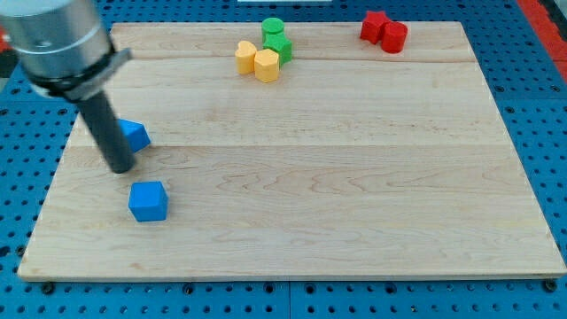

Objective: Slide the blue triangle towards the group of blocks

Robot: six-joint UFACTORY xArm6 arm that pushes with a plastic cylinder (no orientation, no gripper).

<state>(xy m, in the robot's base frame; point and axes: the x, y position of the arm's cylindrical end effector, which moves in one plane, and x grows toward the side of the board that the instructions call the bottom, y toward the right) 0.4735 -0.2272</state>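
Note:
The blue triangle [135,136] lies near the board's left edge, partly hidden behind my rod. My tip [120,168] rests on the board just left of and below it, touching or nearly touching it. A blue cube [148,201] sits below the tip. The group of blocks stands at the view's top centre: a yellow heart [245,57], a yellow hexagon [267,66], a green cylinder [273,29] and a green block [283,48] close together.
Two red blocks [384,30] sit at the view's top right. The wooden board [354,195] lies on a blue perforated table. The arm's grey body fills the view's top left corner.

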